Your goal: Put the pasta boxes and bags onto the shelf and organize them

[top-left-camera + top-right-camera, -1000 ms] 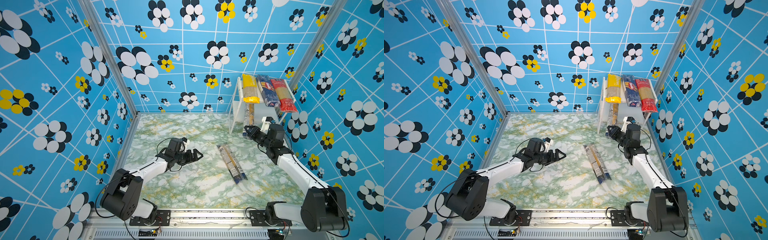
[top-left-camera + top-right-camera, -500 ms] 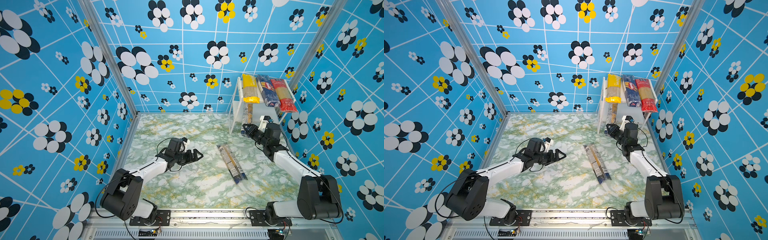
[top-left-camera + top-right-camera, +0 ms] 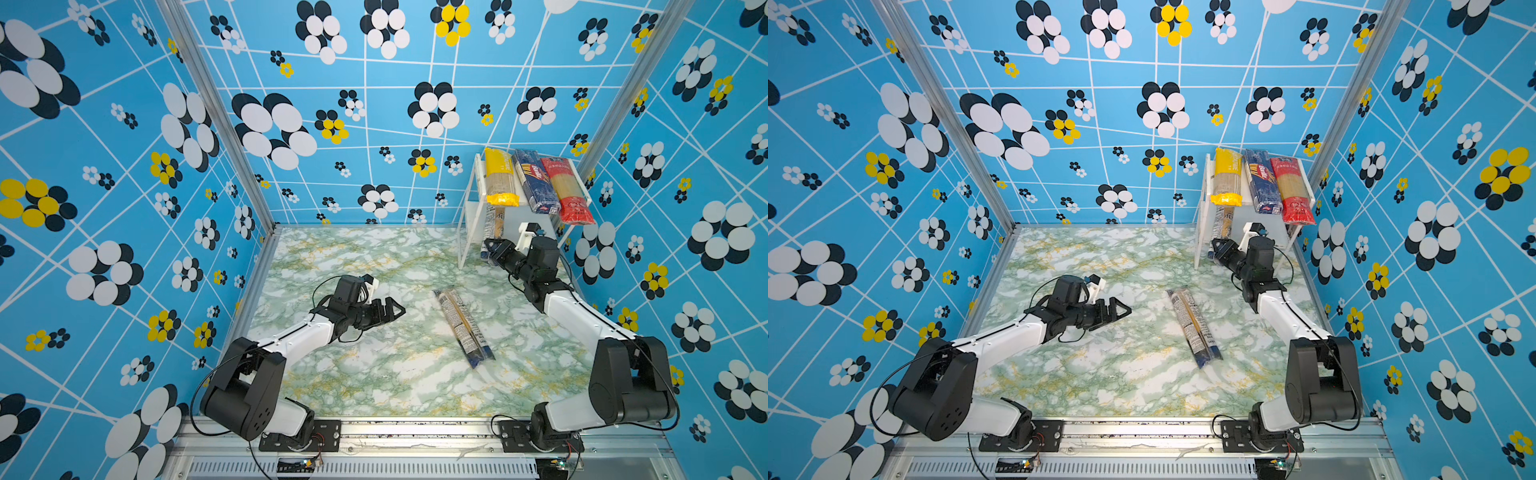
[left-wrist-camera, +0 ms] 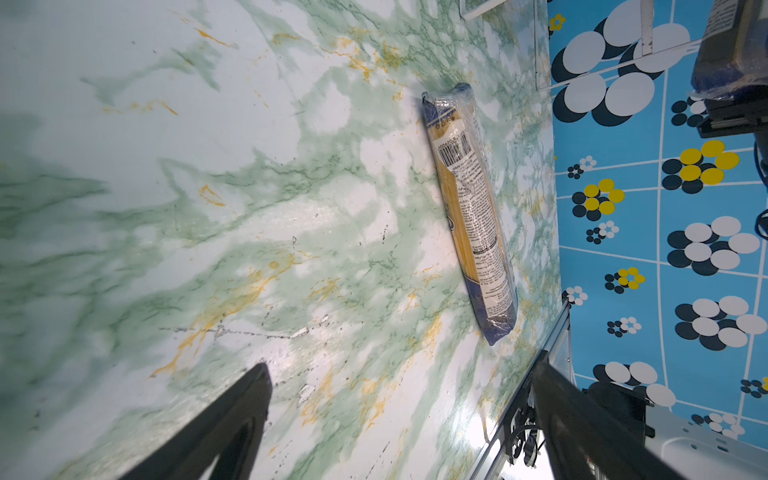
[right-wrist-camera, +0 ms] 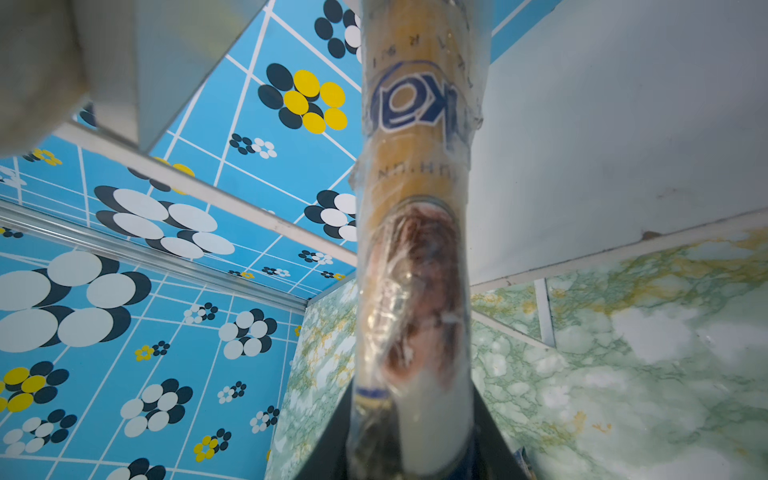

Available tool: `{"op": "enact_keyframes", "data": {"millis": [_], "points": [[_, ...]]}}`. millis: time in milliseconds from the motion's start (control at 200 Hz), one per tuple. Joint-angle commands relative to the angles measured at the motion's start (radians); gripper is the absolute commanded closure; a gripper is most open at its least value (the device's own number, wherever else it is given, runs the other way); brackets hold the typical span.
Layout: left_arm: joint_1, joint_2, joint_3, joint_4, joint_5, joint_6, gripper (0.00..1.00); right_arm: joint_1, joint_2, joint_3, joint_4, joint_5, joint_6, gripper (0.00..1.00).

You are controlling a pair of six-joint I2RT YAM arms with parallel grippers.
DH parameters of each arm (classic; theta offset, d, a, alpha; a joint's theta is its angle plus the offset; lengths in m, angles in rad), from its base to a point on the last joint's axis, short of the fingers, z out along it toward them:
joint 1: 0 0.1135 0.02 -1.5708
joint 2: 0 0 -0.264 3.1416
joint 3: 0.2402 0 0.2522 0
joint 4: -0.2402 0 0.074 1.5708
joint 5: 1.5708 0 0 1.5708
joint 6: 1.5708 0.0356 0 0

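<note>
The white shelf [image 3: 473,208] stands in the back right corner. On its top tier lie a yellow pack [image 3: 500,178], a dark blue Barilla pack [image 3: 534,183] and a red pack [image 3: 567,191], side by side. My right gripper [image 3: 492,249] is shut on the near end of a clear pack [image 5: 415,208], whose far end reaches under the top board into the lower tier [image 5: 602,145]. Another clear pack with dark-blue ends [image 3: 463,328] lies flat mid-table, also in the left wrist view [image 4: 469,212]. My left gripper [image 3: 395,309] hovers open to its left, holding nothing.
Blue flower-patterned walls [image 3: 332,124] close in the marble table [image 3: 353,374] on the left, back and right. A metal rail [image 3: 415,428] with both arm bases runs along the front edge. The shelf's thin white legs [image 3: 1198,249] stand close to my right gripper.
My right gripper has moved level toward the shelf with the clear pack, sliding it further into the lower tier. The left arm and the pack on the table have not moved.
</note>
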State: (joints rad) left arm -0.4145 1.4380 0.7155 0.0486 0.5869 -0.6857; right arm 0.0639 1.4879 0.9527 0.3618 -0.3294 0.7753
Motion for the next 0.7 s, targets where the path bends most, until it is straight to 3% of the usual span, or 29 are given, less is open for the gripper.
{"op": "enact_keyframes", "data": {"millis": [0,695], "points": [[0.012,-0.011,-0.009,0.005,0.018,0.027,0.01,-0.015,-0.004,0.078,0.183,-0.020,-0.021,1.00],[0.027,-0.008,0.000,-0.011,0.023,0.032,0.01,-0.056,0.088,0.187,0.108,-0.054,-0.071,1.00]]}}
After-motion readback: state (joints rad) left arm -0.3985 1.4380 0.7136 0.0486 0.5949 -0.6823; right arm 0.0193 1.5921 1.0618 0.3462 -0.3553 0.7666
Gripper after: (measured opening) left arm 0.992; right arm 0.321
